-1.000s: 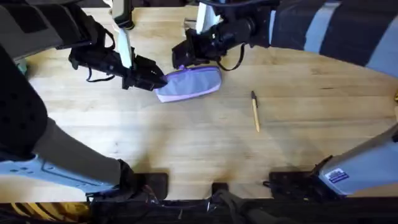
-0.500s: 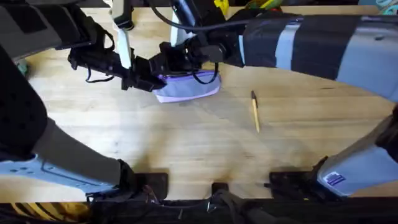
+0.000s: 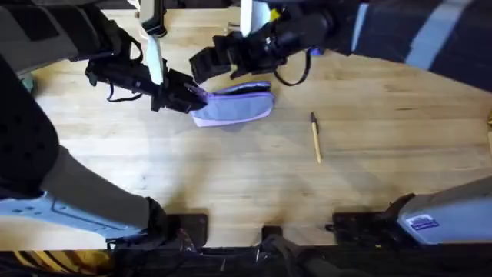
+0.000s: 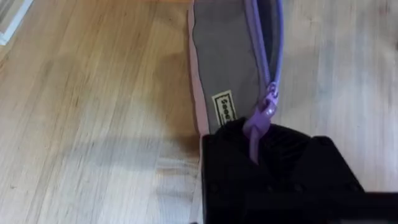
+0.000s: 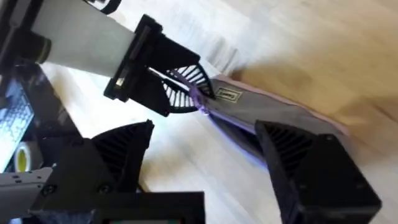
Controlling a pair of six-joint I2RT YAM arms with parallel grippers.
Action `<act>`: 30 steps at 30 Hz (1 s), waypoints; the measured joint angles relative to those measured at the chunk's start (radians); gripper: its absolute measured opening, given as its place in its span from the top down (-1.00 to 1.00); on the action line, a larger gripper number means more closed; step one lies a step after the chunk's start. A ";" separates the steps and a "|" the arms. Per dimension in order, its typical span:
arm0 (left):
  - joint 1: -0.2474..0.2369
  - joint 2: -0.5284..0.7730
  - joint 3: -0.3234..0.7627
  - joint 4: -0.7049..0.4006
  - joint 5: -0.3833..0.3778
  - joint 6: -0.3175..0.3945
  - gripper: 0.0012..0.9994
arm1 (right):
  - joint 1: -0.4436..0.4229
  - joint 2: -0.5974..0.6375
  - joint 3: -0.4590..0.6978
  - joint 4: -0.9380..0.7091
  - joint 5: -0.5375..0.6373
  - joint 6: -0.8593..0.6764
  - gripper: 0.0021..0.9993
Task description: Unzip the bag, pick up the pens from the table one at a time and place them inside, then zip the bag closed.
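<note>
1. Lying nearest on the table (image 3: pixel 231 185), right of centre, is a single pen (image 3: pixel 315 138) with a tan body and a dark tip at its far end, well apart from both arms.
2. Farther back, the bag (image 3: pixel 233 105) rests on the wood left of centre, its zipper edge facing away and running along its length.
3. At the bag's left end the left gripper (image 3: pixel 194 98) pinches the fabric; in the left wrist view its black fingers sit over that end, with the purple zipper pull (image 4: pixel 259 118) hanging down onto them beside a small label (image 4: pixel 225 108).
4. Just beyond the bag, the right gripper (image 3: pixel 206 63) hovers above its far left part with the fingers spread wide; in the right wrist view they straddle the zipper edge without touching it.
</note>
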 joint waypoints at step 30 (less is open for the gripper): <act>0.099 -0.076 0.130 -0.197 -0.044 -0.003 -0.99 | -0.064 -0.149 0.012 -0.117 0.112 -0.875 -1.00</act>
